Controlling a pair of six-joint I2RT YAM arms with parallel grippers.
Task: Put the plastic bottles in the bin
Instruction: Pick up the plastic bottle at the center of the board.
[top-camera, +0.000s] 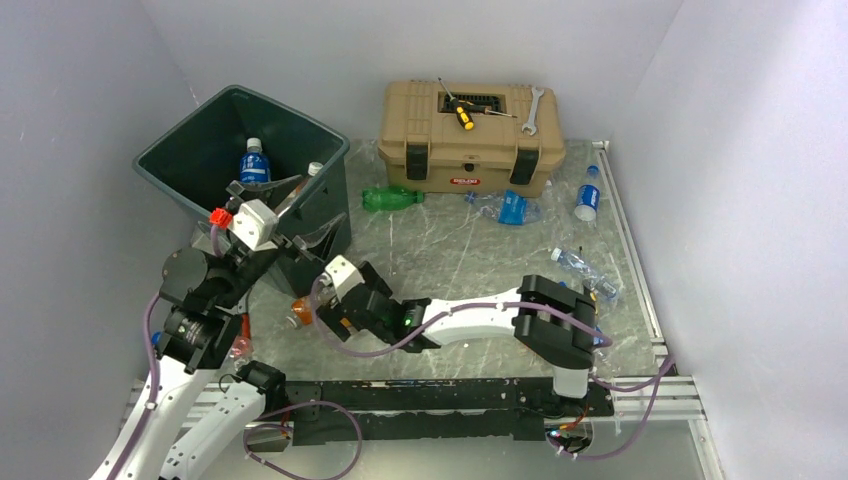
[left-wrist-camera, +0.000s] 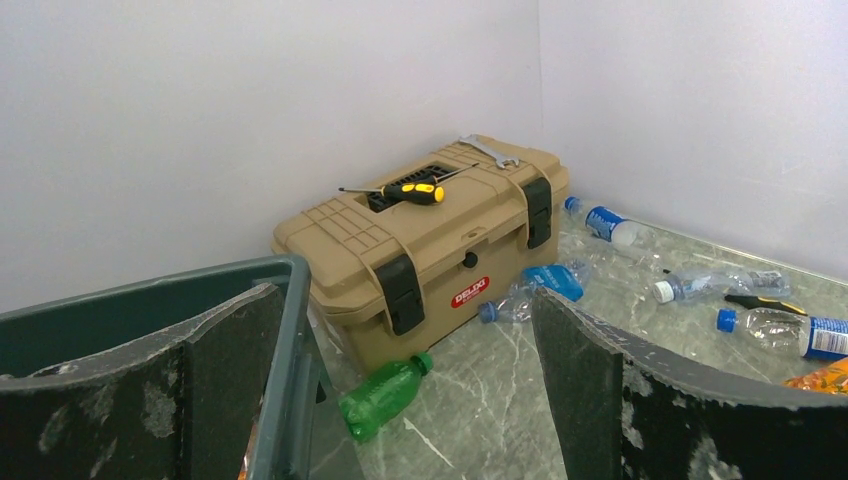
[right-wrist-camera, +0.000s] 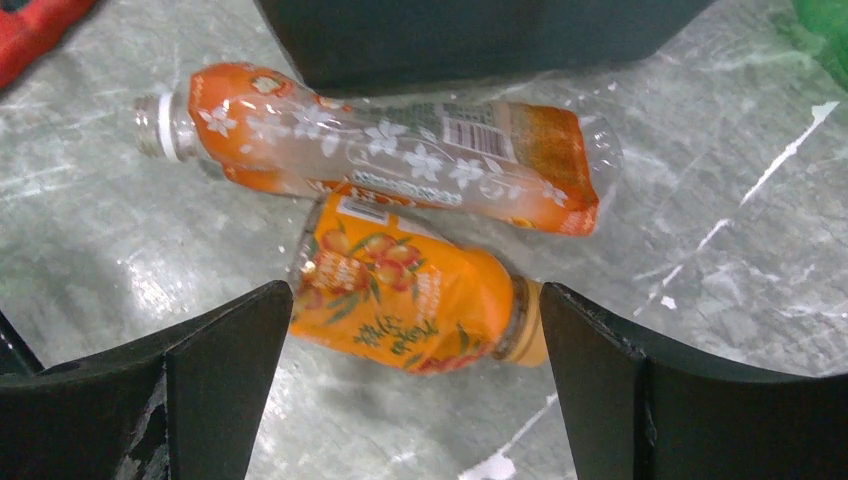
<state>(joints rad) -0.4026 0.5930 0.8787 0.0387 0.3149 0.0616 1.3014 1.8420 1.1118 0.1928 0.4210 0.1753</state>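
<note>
Item, my right pincer (right-wrist-camera: 415, 300): spread wide, holding nothing, low over the grey marbled worktop (right-wrist-camera: 700, 250), one finger on either side of a squat orange plastic bottle with a fruit label (right-wrist-camera: 430, 315) that lies on its side. Item, just beyond and seemingly touching it: a crushed orange-and-clear plastic bottle printed with white flowers (right-wrist-camera: 380, 160), uncapped, lying just beside the foot of the tall dark green square plastic bin (top-camera: 170, 165). Item, my left pincer (left-wrist-camera: 403, 295): likewise wide and empty, raised at the bin's near right rim. Item, inside the bin: a clear bottle with a blue label (top-camera: 254, 165) and a white-capped bottle (top-camera: 313, 170), the latter mostly hidden. Item, past the bin on the worktop: a green plastic bottle (top-camera: 392, 198) on its side, just in front of the tan plastic toolbox with black latches (top-camera: 470, 140). Item, on the toolbox lid: a yellow-handled screwdriver (top-camera: 460, 113) and a steel wrench (top-camera: 531, 110). Item, in front of the toolbox's right half: a crushed clear bottle with a blue label (top-camera: 508, 208); right of the toolbox, a blue-capped bottle by the wall (top-camera: 587, 197), and nearer, a clear flattened bottle (top-camera: 575, 262).
</note>
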